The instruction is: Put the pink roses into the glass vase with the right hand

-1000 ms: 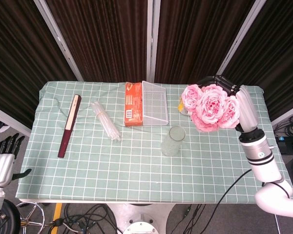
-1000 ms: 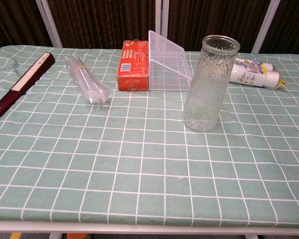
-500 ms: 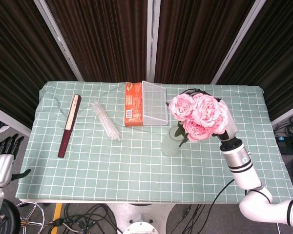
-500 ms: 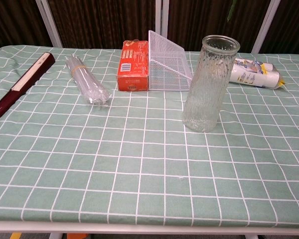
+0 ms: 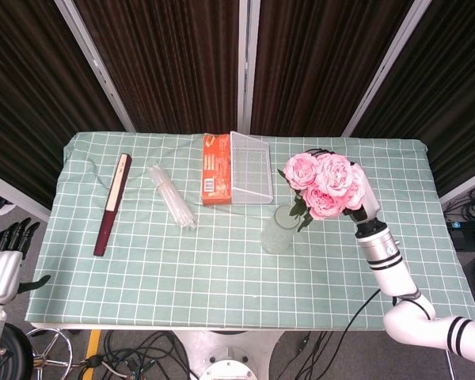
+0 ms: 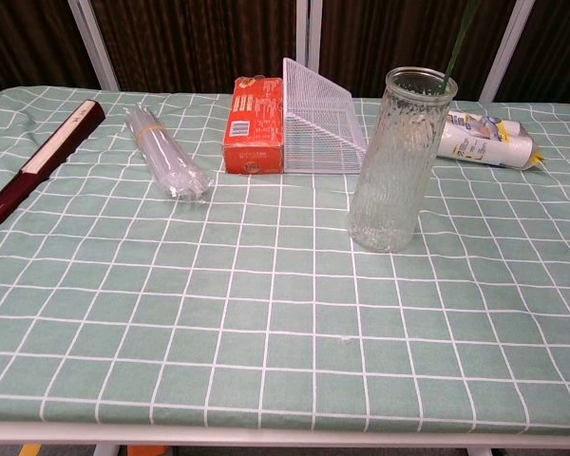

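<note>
Right now the right hand (image 5: 362, 199) is wrapped around the pink roses (image 5: 323, 184), holding the bunch from its right side with the blooms tilted toward the left; the fingers themselves are mostly hidden behind the flowers, so how tightly they close cannot be made out. The blooms hang just above and to the right of the glass vase (image 5: 282, 229), which stands upright near the middle of the checked green tablecloth (image 5: 222, 269). Green leaves and stem reach down from the bunch toward the vase's mouth — from the chest view a thin green stem (image 6: 456, 40) slants down to the far right edge of the rim, though whether its tip is inside the glass or just behind it is hard to tell. Behind the vase a white wire basket (image 5: 250, 167) lies tipped on its side, touching an orange box (image 5: 216, 169) on its left. Further left lie a bundle of clear tubes (image 5: 171, 195) bound with a band, and a long dark red case (image 5: 112, 203) set lengthwise near the table's left edge. A white printed packet (image 6: 483, 139) lies behind and to the right of the vase in the chest view. The left hand (image 5: 4, 267) hangs off the table's lower left corner — empty, fingers extended and apart.
</note>
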Available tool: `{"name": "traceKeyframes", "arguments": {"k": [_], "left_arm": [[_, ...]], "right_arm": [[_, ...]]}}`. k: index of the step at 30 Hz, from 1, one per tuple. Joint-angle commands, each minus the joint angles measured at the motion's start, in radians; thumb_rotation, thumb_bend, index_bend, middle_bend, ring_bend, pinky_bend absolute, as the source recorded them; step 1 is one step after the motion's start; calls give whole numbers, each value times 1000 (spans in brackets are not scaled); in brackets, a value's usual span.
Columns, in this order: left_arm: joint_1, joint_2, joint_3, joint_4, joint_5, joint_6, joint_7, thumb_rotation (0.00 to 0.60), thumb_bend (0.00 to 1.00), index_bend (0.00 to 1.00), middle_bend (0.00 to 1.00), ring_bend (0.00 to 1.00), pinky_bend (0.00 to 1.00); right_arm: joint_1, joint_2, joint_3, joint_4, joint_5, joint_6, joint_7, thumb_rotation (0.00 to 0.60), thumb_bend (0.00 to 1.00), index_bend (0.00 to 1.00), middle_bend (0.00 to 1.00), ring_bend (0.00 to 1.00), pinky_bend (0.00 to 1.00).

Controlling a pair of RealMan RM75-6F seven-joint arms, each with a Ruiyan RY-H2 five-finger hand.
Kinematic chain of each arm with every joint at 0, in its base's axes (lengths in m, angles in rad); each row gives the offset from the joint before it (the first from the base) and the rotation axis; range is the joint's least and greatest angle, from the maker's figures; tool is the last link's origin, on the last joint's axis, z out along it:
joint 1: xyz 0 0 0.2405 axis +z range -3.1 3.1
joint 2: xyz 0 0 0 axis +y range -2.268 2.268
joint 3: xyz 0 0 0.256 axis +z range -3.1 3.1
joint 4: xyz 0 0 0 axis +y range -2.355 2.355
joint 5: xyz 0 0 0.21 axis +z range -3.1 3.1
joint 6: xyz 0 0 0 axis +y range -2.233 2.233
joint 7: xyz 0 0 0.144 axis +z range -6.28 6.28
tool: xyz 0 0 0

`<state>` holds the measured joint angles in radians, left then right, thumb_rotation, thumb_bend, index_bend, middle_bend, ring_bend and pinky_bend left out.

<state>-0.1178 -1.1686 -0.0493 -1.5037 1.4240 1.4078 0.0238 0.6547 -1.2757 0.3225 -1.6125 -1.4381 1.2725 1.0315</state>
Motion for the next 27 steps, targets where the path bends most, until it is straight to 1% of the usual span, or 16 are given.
{"name": "traceKeyframes", "arguments": {"k": [1,5,9,12,17,20,21,22,24,27], "left_arm": [[2,-6,0,12,10,13,-12,600,0,68,0,0,102],[2,-3,3,19,21,15,-32,600,0,68,0,0,102],[-1,-8,11,45,43,15,-59,600,0,68,0,0,101],[-3,-10,13,48,48,14,-61,600,0,68,0,0,101],[-4,0,19,43,53,7,-70,600,0,69,0,0,99],[-4,-1,20,45,50,2,-76,600,0,70,0,0,99],[-3,-1,22,46,50,0,-80,600,0,71,0,0,99],[-3,-1,22,47,50,0,-80,600,0,73,0,0,99],[-2,-1,23,49,51,1,-80,600,0,74,0,0,99],[1,-3,25,53,52,5,-84,600,0,73,0,0,99]], "right_arm": [[9,-46,-25,70,-25,-21,44,600,285,382,316,251,482],[17,-73,-46,123,-52,-32,81,600,259,370,306,227,433],[21,-95,-78,177,-90,-39,123,600,203,311,269,164,333],[22,-109,-89,209,-100,-39,165,600,182,299,263,152,296],[30,-108,-115,250,-122,-59,214,600,144,231,241,76,170],[45,-94,-148,273,-161,-86,221,600,51,131,179,16,87],[53,-88,-163,283,-180,-98,215,600,15,77,141,2,41],[59,-85,-172,288,-190,-105,212,600,2,37,108,0,15],[69,-80,-184,290,-203,-115,211,600,0,2,57,0,0],[66,-78,-176,281,-186,-103,206,600,0,0,9,0,0]]}}
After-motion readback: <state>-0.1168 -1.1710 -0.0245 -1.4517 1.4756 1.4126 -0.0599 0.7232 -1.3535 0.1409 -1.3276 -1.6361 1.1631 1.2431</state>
